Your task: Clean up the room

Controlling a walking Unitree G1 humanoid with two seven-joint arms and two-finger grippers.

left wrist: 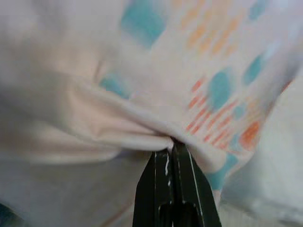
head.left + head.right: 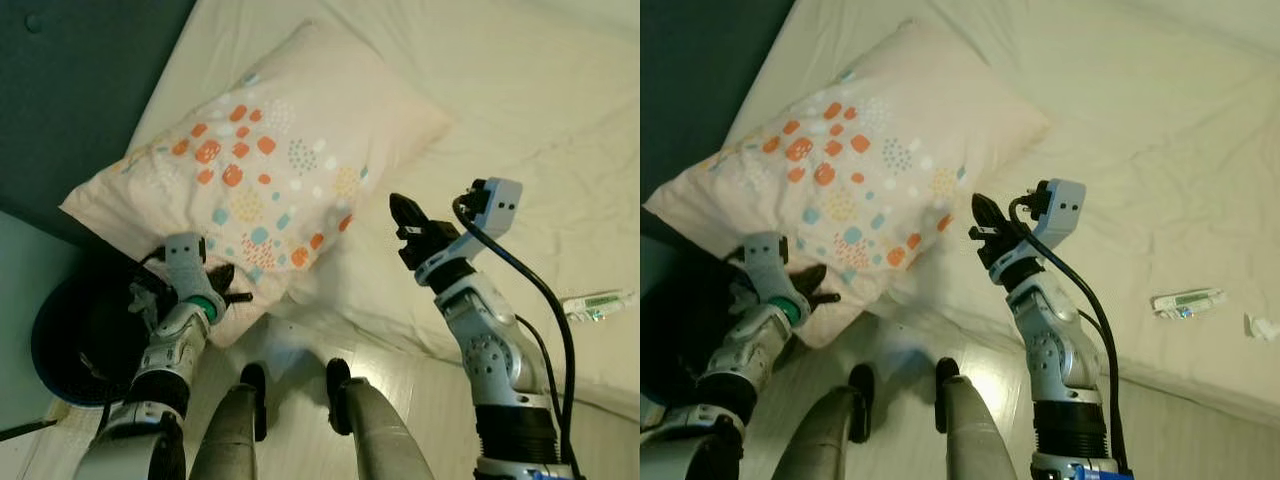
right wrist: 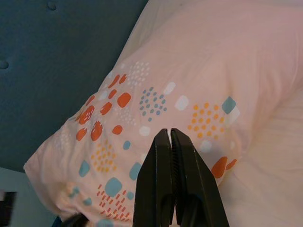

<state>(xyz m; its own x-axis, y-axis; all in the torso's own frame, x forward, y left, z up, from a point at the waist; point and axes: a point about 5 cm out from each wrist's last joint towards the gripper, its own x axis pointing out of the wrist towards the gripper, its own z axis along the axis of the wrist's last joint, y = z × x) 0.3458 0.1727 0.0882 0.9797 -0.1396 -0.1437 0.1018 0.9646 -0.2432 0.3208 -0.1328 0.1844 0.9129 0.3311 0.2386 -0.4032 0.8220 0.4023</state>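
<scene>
Two hands are in view. Left hand point(image 2: 232, 292) is clamped on a fold of fabric at the near corner of the pillow point(image 2: 270, 160); the left wrist view shows both black fingers point(image 1: 165, 189) pressed together with the cloth pinched at their tips. Right hand point(image 2: 405, 215) hangs free above the bed, fingers point(image 3: 173, 184) closed together on nothing, pointing toward the pillow's near edge without touching it.

Pillow: pale pink, printed with orange, teal and yellow spots, lying at the head of the bed against the dark blue headboard point(image 2: 70, 90), its near corner overhanging the mattress edge. Bed sheet point(image 2: 520, 110): cream, wrinkled. Small white and green tube point(image 2: 1185, 301) lies on the sheet, well apart from the pillow, on the robot's right. Dark round bin point(image 2: 75, 340) stands on the floor below the left hand.
</scene>
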